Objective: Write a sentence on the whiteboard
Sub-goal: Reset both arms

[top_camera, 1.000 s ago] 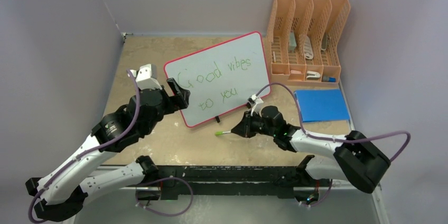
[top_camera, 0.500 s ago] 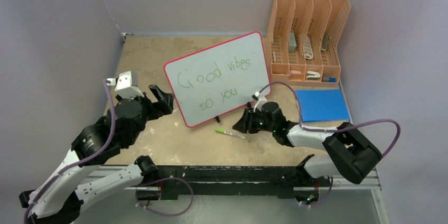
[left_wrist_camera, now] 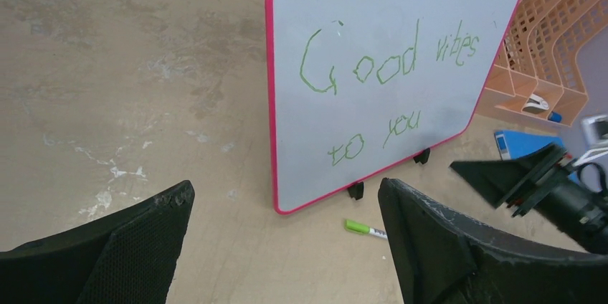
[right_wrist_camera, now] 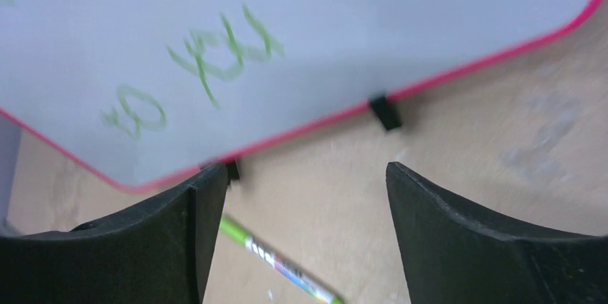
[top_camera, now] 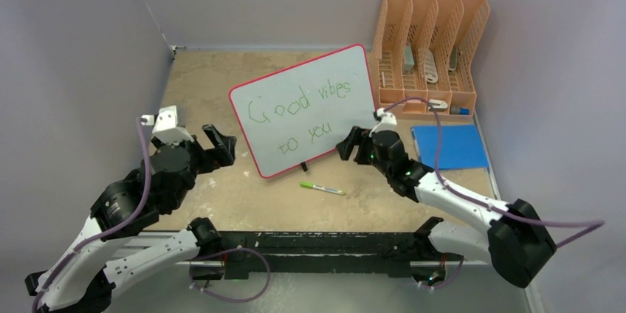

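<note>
The whiteboard [top_camera: 325,117] stands tilted on black clip feet at the table's middle, red-rimmed. On it the sentence [top_camera: 285,109] reads "Good vibes to you" in green. A green-capped marker [top_camera: 322,188] lies loose on the table in front of the board. My left gripper [top_camera: 220,147] hangs open left of the board, apart from it. My right gripper [top_camera: 350,143] is open near the board's lower right corner, above and right of the marker. The left wrist view has the whiteboard [left_wrist_camera: 430,10], sentence [left_wrist_camera: 358,71] and marker [left_wrist_camera: 362,229]. The right wrist view has the sentence [right_wrist_camera: 215,57] and marker [right_wrist_camera: 272,259].
An orange file organiser [top_camera: 430,47] with small items stands at the back right. A flat blue rectangle [top_camera: 449,147] lies right of my right arm. Grey walls close in the table on the left, back and right.
My right gripper opened, left the marker lying on the table, and drew back up and to the right. My left gripper pulled away from the board's left edge.
</note>
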Robot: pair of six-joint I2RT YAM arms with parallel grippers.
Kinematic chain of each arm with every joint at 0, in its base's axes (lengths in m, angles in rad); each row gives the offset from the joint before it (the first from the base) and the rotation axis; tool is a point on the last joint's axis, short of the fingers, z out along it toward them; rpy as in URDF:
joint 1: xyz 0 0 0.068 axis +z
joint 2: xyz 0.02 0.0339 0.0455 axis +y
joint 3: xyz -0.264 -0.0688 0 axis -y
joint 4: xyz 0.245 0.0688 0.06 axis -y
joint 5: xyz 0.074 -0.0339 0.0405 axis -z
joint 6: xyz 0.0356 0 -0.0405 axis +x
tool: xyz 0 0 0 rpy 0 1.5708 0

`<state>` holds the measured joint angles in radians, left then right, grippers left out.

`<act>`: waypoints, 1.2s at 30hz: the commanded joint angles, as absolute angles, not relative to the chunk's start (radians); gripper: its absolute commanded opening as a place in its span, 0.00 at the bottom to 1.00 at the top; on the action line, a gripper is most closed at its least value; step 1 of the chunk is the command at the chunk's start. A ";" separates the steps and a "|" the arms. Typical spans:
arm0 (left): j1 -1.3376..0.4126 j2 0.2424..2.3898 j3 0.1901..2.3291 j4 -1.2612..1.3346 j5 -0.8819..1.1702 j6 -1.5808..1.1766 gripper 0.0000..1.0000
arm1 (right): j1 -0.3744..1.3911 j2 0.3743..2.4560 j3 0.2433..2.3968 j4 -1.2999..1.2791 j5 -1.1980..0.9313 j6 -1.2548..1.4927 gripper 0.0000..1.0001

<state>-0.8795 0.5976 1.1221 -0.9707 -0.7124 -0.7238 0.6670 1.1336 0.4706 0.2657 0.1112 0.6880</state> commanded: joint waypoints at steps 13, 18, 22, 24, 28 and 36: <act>-0.883 0.423 1.102 -0.976 -0.787 -0.629 1.00 | 0.664 0.921 0.707 0.299 0.937 0.502 0.90; -0.882 0.377 1.085 -0.976 -0.812 -0.617 1.00 | 0.664 0.810 0.710 0.291 0.995 0.471 0.92; -0.882 0.335 1.061 -0.944 -0.811 -0.596 1.00 | 0.663 0.749 0.700 0.292 1.026 0.474 0.92; -0.883 0.326 1.059 -0.942 -0.811 -0.596 1.00 | 0.663 0.728 0.697 0.297 1.033 0.471 0.92; -0.883 0.317 1.061 -0.937 -0.813 -0.591 1.00 | 0.663 0.690 0.686 0.310 1.039 0.468 0.93; -0.882 0.311 1.063 -0.936 -0.807 -0.586 1.00 | 0.664 0.676 0.678 0.318 1.033 0.462 0.94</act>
<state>-0.8795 0.3199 1.0622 -0.9733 -0.7937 -0.6155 0.6662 0.6846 0.6636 0.2760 1.0016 0.4713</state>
